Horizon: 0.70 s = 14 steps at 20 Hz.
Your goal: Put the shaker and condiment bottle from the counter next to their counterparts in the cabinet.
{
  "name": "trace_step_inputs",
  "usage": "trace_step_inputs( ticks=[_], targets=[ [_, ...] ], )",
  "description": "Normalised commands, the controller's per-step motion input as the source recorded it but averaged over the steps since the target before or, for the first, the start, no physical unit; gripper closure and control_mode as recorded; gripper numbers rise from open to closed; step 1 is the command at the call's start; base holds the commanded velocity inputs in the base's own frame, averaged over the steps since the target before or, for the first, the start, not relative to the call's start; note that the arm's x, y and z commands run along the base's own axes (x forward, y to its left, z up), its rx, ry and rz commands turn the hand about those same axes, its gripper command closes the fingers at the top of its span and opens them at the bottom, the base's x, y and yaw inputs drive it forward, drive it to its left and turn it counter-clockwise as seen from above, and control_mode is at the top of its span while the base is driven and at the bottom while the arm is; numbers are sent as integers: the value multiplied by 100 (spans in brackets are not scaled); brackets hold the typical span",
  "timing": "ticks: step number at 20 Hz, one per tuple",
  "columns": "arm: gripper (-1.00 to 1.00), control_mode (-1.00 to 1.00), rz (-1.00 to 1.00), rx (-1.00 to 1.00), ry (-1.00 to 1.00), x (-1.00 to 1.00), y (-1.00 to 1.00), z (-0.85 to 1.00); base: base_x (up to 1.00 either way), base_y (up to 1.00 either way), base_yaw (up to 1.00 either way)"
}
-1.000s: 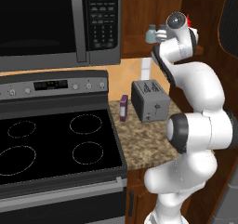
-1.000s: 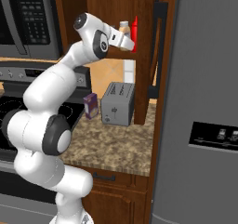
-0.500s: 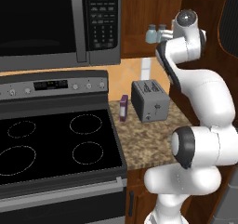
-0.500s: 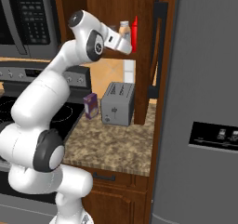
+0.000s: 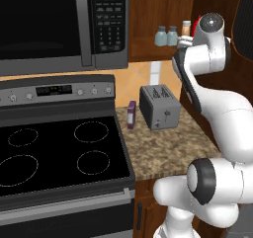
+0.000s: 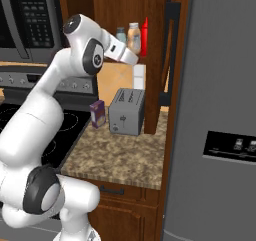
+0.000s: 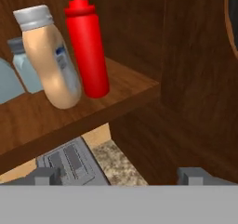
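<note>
On the cabinet (image 7: 116,97) shelf, upper left of the hand view, the condiment bottle (image 7: 50,60) stands upright, close beside the red squeeze bottle (image 7: 88,51). Just left of it, two shakers (image 5: 166,35) sit side by side at the upper centre of the left base view. The gripper (image 7: 116,174) is released, fingers spread wide, grasping nothing, apart from the bottles. Lower down, toaster (image 6: 126,112) and purple box (image 6: 97,113) sit on the counter (image 6: 120,157).

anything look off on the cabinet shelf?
Nothing stands out. The condiment bottle stands on the shelf beside the red squeeze bottle, two shakers next to them. Its lean in the hand view is camera roll; it's upright from the right base.
</note>
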Motion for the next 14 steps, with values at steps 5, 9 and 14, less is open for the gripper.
trace_step_inputs(
  ticks=[5, 9, 14],
  targets=[
    [-100, -100, 8, 2, 4, -69, 36, -4, 0, 0, 0],
    [-100, -100, 12, 4, 1, -89, 37, -5, 0, 0, 0],
    [-100, -100, 13, 4, 0, -100, 26, -12, 0, 0, 0]
  ],
)
